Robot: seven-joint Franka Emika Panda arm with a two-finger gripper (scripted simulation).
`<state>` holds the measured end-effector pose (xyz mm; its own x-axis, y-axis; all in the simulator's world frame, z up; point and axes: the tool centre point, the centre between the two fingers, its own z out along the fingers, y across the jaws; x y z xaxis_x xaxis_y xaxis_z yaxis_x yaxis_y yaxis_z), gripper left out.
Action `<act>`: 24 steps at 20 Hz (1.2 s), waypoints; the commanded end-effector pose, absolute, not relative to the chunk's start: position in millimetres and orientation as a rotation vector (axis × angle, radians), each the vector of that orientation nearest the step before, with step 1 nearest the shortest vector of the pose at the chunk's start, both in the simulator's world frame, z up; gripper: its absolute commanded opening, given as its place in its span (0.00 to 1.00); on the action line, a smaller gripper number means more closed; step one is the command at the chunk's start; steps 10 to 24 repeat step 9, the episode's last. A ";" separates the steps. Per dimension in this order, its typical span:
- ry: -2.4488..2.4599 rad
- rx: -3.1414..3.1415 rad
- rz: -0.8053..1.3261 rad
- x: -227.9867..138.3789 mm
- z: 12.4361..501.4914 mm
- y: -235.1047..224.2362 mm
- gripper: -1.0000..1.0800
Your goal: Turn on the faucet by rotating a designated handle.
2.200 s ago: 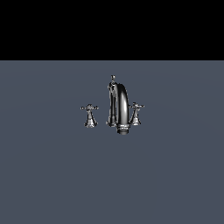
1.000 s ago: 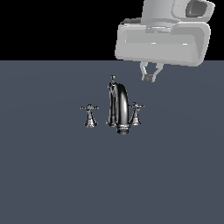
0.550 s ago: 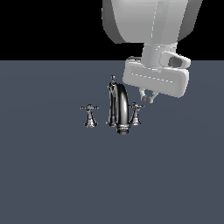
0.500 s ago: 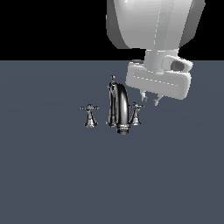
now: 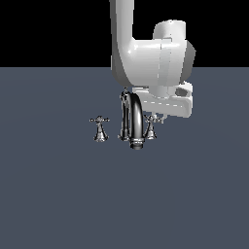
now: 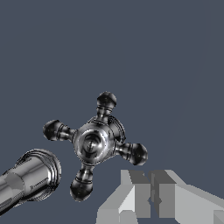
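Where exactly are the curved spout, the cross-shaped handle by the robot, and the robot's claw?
Spout (image 5: 132, 114), exterior view: on its chrome arch.
Cross-shaped handle (image 6: 92, 143), wrist view: on its round centre hub.
Claw (image 6: 151, 197), wrist view: midway between the grey fingertips.

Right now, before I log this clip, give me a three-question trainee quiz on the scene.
1. True or false: the tool is clamped around the cross handle.
2. How many knobbed spokes does that cross handle show in the wrist view? A three, B four, C six.
3. Fill in: the arm hangs over the handle on the exterior view's ____ of the spout.
Key: 1 false, the tool sits beside it; 2 B; 3 right.
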<state>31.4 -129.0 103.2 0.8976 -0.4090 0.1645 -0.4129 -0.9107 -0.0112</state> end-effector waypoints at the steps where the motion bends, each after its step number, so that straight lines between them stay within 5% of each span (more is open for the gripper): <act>1: -0.355 3.089 0.347 70.4 92.1 -53.3 0.27; 2: -0.498 3.038 0.356 77.0 82.7 -113.8 0.85; 3: -0.637 2.982 0.365 62.9 89.5 -169.3 0.85; 4: -0.784 2.942 0.384 112.3 81.2 -130.0 0.90; 5: -0.929 2.895 0.402 70.2 86.7 -171.7 0.90; 6: -1.072 2.844 0.426 73.2 84.3 -197.6 0.95; 7: -1.212 2.785 0.449 42.8 95.3 -254.1 0.95; 8: -1.065 2.812 0.446 17.0 107.6 -295.3 0.53; 24: -0.941 2.829 0.442 31.5 102.5 -279.3 0.53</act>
